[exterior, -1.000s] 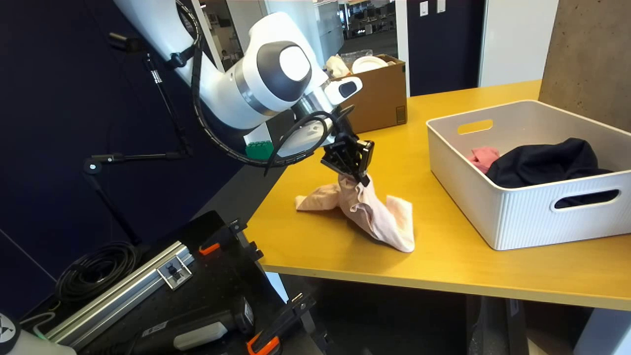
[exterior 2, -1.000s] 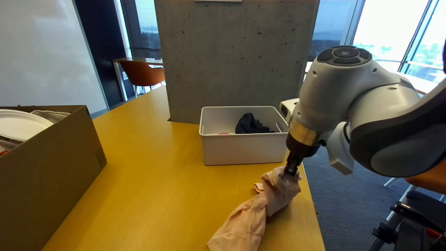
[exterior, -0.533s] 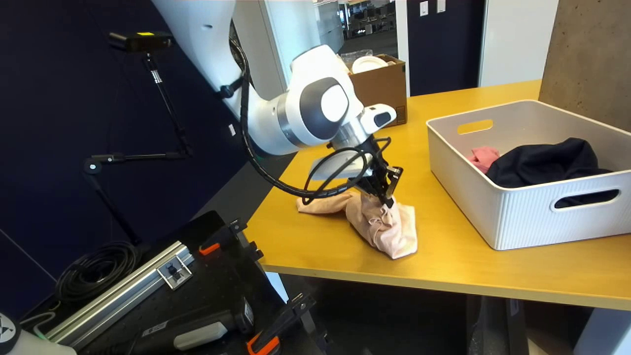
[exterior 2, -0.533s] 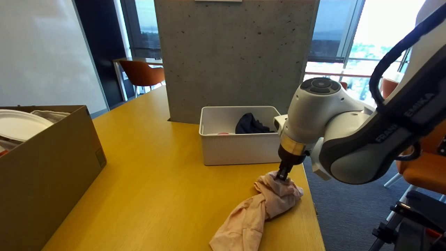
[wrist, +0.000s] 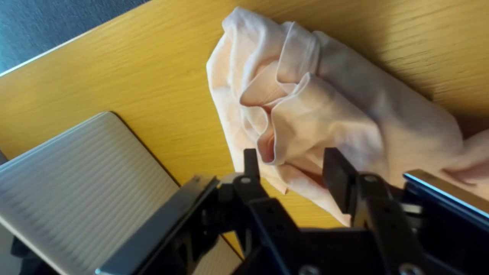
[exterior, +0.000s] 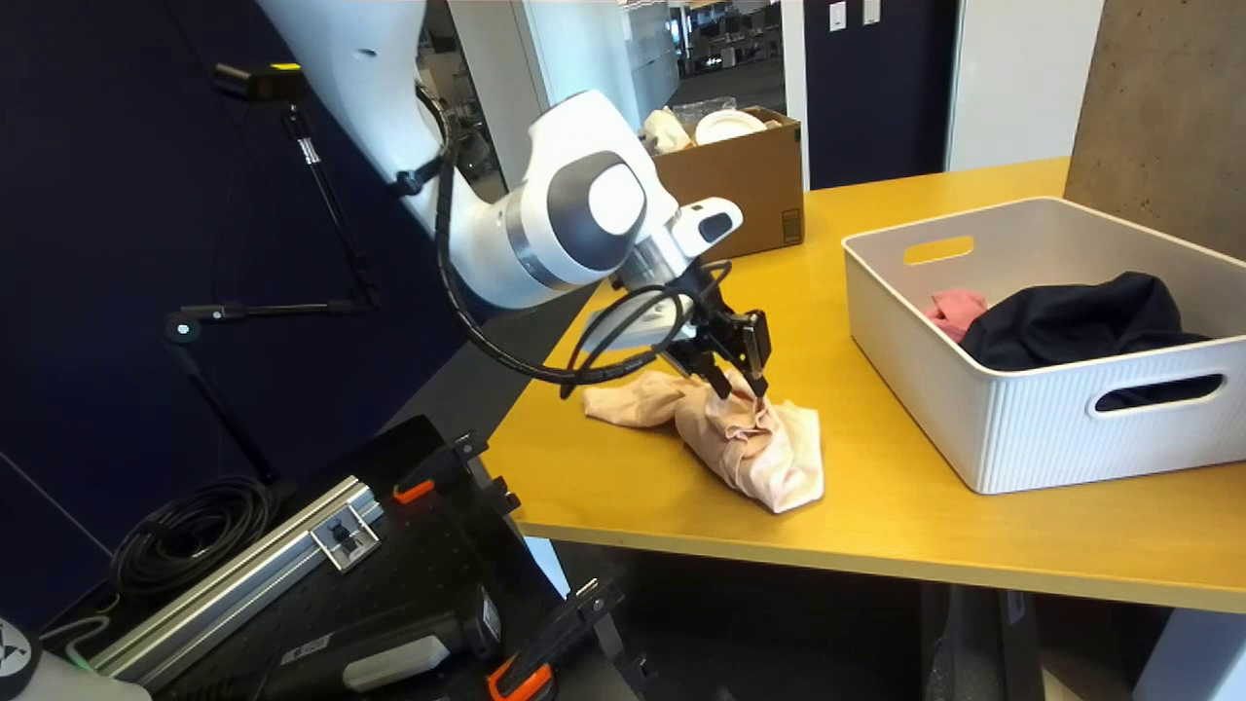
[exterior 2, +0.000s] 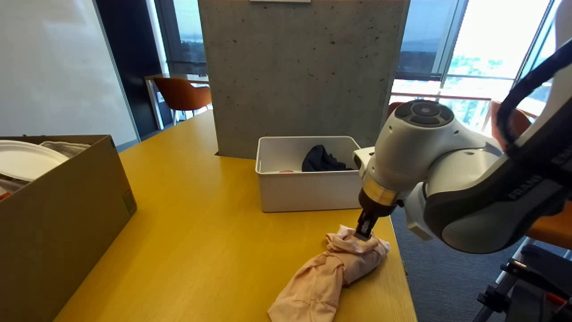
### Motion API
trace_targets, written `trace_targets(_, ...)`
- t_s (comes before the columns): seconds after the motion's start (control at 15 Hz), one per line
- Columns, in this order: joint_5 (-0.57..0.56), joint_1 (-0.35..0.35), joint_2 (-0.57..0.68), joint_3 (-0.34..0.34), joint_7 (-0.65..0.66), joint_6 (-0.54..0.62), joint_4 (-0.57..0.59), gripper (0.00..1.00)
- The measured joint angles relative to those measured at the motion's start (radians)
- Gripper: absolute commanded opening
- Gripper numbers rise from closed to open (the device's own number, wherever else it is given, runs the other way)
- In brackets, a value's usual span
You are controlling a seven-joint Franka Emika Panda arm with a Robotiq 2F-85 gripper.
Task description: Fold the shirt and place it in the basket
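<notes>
The shirt (exterior: 750, 453), plain peach cloth, lies bunched on the table, with a loose part trailing off to one side. In the wrist view its crumpled folds (wrist: 344, 103) spread beneath and beyond the gripper (wrist: 291, 151). The jaws stand apart, with nothing pinched between them. In both exterior views the gripper (exterior: 741, 390) hovers at the top of the heap; whether its tips (exterior 2: 363, 237) touch cloth I cannot tell. The white-grey basket (exterior: 915, 385) stands beside the shirt, its ribbed wall (wrist: 84, 183) close by in the wrist view.
A dark garment (exterior: 1081, 321) and a pink cloth (exterior: 956, 312) lie inside the basket. A filled cardboard box (exterior: 750, 195) stands on the table. Behind the basket rises a concrete pillar (exterior 2: 299, 80). The table's edge (exterior 2: 402, 268) runs near the shirt.
The gripper was shut on a lifted part of the shirt, lowered it while shifting toward the basket, then opened and drew back slightly. The cloth has settled lower.
</notes>
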Motion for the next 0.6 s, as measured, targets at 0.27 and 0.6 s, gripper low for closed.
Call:
trace_targets(0.27, -0.017, 0.101, -0.204, -0.077, -0.023, -0.031, -0.196, 1.0)
trace_targets(0.6, 0.025, -0.207, -0.378, 0.174, -0.299, -0.148, -0.32, 1.0)
